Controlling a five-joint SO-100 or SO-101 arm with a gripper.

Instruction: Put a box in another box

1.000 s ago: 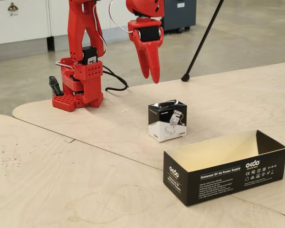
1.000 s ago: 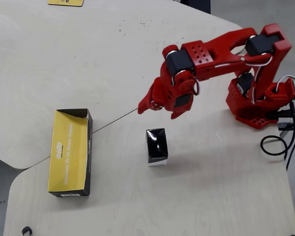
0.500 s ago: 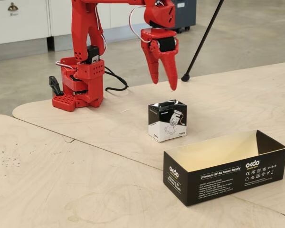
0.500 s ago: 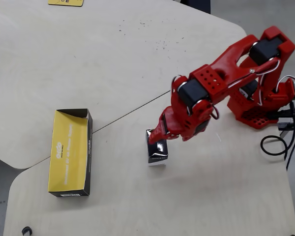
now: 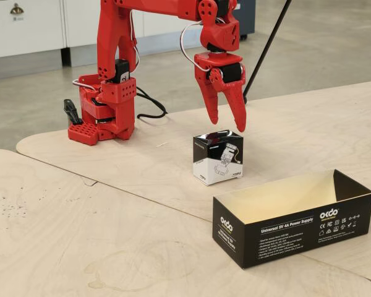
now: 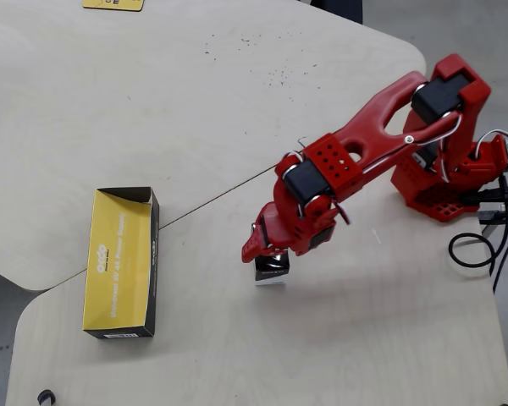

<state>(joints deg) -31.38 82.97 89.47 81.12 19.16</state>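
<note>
The small black-and-white box (image 5: pixel 218 158) stands upright on the pale wooden table, its white printed side facing the fixed view. My red gripper (image 5: pixel 227 125) hangs just above its top, pointing down, fingers apart with nothing between them. In the overhead view the gripper (image 6: pixel 262 251) covers most of the small box (image 6: pixel 272 271). The long black box (image 5: pixel 294 217) with a tan inside and white print lies open-topped to the front right in the fixed view, and at the left in the overhead view (image 6: pixel 118 262). It holds nothing.
The arm's red base (image 5: pixel 102 114) is clamped at the table's back left, with black cables (image 6: pixel 478 245) beside it. A black pole (image 5: pixel 266 49) slants down to the table's back edge. A seam (image 6: pixel 195 211) runs between two tabletops.
The gripper has swung across and come down from the left of the small box to just over its top. Its fingers have spread apart. Both boxes have stayed where they were.
</note>
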